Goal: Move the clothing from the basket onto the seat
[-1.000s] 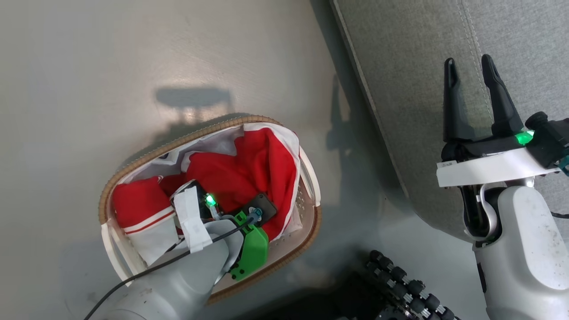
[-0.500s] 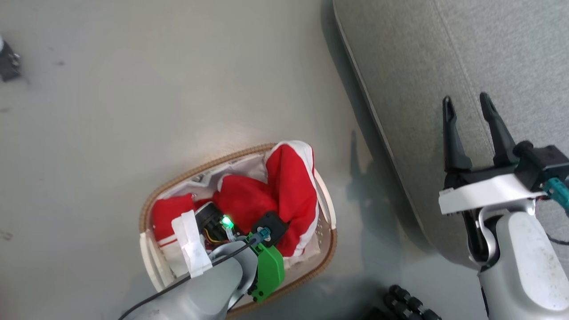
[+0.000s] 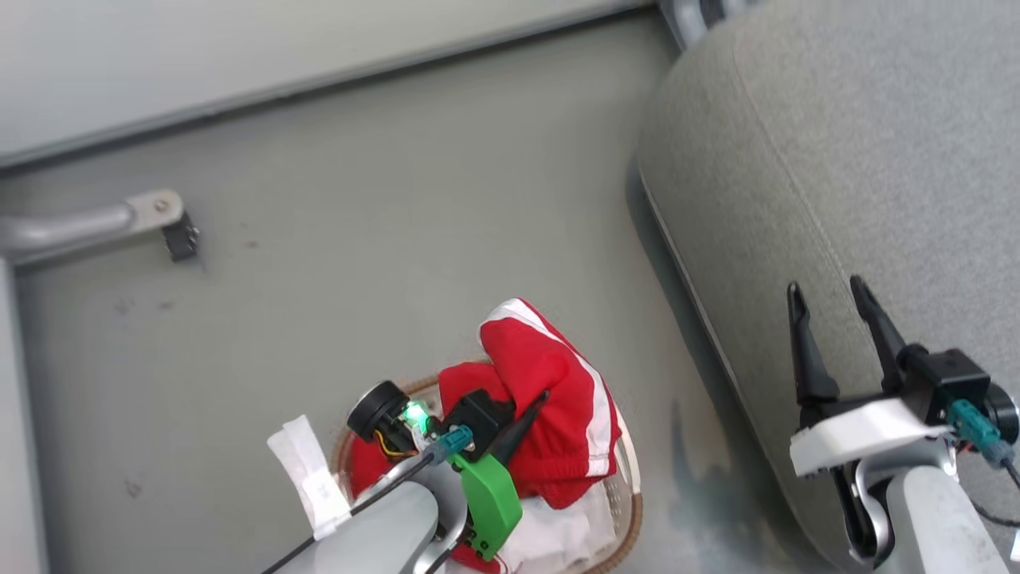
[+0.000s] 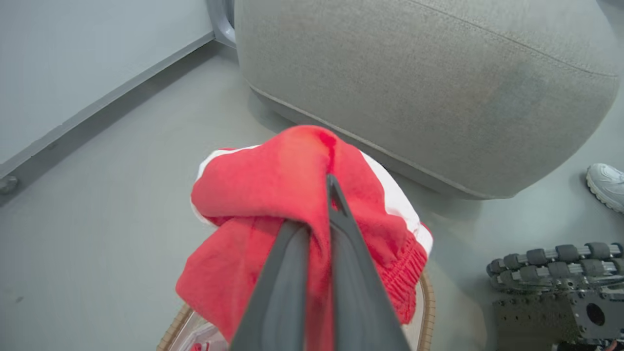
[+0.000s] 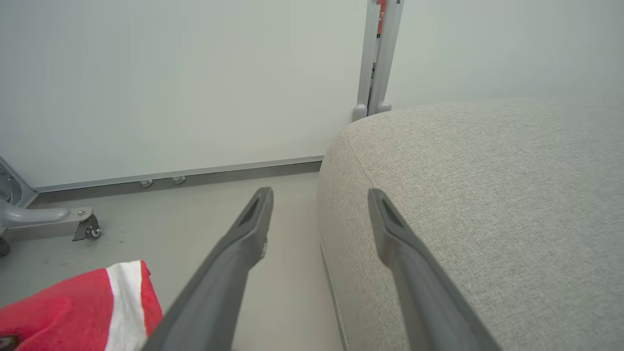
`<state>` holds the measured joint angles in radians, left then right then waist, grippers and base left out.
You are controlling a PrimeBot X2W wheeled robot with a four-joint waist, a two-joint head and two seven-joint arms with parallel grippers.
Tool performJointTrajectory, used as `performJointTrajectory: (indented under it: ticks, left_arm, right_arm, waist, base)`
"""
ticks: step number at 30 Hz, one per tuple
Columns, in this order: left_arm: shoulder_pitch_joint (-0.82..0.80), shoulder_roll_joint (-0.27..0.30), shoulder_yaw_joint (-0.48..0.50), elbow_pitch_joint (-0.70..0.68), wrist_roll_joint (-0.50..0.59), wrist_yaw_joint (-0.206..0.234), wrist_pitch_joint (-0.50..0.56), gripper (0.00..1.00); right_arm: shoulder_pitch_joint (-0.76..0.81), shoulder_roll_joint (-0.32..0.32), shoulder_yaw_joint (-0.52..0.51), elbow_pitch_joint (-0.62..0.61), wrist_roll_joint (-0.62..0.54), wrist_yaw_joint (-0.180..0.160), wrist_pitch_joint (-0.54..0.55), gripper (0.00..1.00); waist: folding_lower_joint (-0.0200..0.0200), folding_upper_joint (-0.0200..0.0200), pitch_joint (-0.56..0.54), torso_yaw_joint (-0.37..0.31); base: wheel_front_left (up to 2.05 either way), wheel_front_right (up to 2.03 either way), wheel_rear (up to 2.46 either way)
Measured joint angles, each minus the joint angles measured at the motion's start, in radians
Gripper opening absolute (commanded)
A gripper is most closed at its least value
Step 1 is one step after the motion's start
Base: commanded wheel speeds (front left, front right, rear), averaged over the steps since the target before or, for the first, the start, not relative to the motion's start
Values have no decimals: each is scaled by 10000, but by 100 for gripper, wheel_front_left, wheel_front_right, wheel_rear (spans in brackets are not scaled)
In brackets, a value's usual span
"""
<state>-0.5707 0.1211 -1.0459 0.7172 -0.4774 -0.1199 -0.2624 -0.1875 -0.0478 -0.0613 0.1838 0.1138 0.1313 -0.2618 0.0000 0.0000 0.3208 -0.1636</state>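
Covering the room: smooth grey floor [image 3: 398, 239], faintly scuffed and speckled, meeting a plain pale wall [image 5: 195, 73] along a darker grey skirting strip [image 3: 319, 76]. Large grey woven seat [image 3: 837, 143] at the robot's right, with rounded edge and stitched seam. Standing by the wall: grey metal frame leg [image 3: 96, 223] ending in a small black caster [image 3: 182, 237]; paired upright grey posts [image 5: 378, 58] behind the seat. Basket [image 3: 634, 510]: brown woven rim, white cloth liner [image 3: 558, 538], on the floor near the seat's edge, apart from it. Of the clothing [image 4: 273, 175]: one red garment with white stripe and ribbed hem, bunched and draped over the left gripper [image 4: 321, 209], hanging above the basket; more red fabric down inside the basket. Left gripper fingers pressed together, pinching that garment between them. Over the seat's near edge: right gripper [image 3: 825, 285], fingers spread wide, holding nothing. Also on the floor: robot's black roller wheels [image 4: 551, 265]; toe of a person's white shoe [image 4: 604, 183] near the seat's rounded corner.
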Motion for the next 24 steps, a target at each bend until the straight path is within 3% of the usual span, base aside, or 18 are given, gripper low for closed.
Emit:
performJointTrajectory:
  ticks: [7, 14, 24]
  left_arm:
    - [-43, 539, 205, -970, 545, -31, 0, 0]
    - [-1262, 1035, 127, -1434, 537, -81, 84, 0]
    - [-3381, 1538, -113, -2349, -472, -109, 769, 0]
  right_arm:
    - [654, -4, 23, 128, -146, 0, 0, 100]
    - [835, -6, 347, 157, -184, 0, 0, 100]
    - [753, -4, 1367, 90, -307, 0, 0, 100]
  waist:
    - [0, 0, -1329, 410]
    - [0, 0, -2358, 801]
    - [0, 0, -3141, 1149]
  base:
    - [0, 0, 0]
    - [0, 0, 0]
    - [0, 0, 0]
